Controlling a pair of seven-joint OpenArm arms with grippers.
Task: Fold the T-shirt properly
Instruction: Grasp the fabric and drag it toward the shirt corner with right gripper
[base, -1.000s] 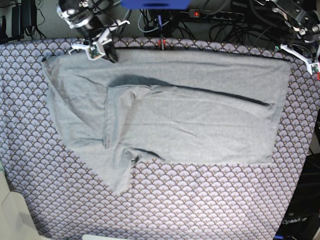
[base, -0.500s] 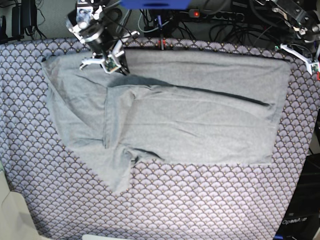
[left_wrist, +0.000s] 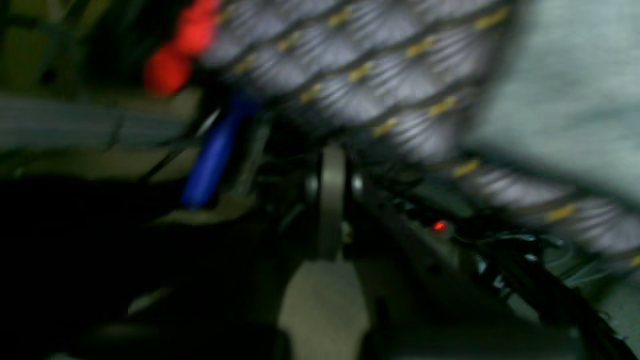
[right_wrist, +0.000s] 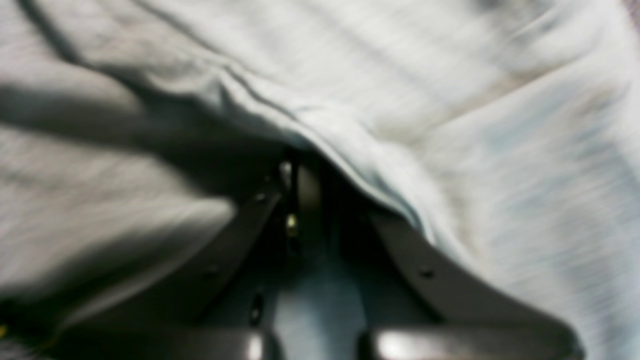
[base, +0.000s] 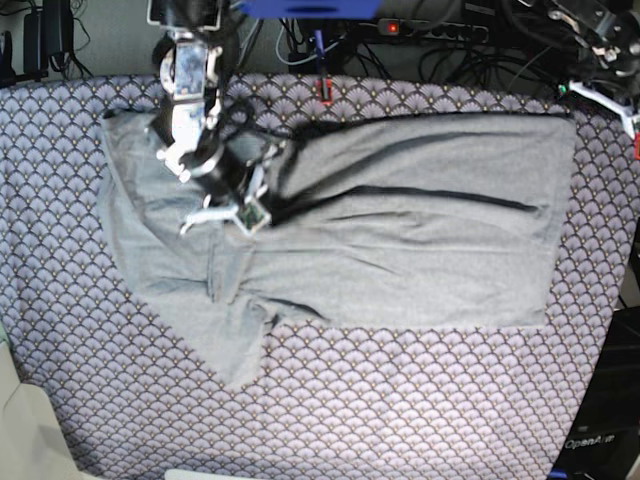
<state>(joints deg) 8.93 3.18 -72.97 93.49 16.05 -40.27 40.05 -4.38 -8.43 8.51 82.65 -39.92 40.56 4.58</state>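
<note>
A: Grey cloth at the right tool (base: 243, 205), jaws closed. It sits on the T-shirt (base: 400, 250) by the neck end; wrist view shows a fold edge of fabric over the fingers (right_wrist: 300, 200), too blurred to call a pinch.

B: Left tool (base: 605, 95)?

A: Closed too, holding nothing, up at the far corner off the shirt, over the tablecloth (base: 400, 400) edge.

B: Shirt location?

A: Spread flat on the purple fan-patterned tablecloth covering the counter, one sleeve (base: 235, 350) pointing toward the near edge, fabric bunched around the right tool.
</note>
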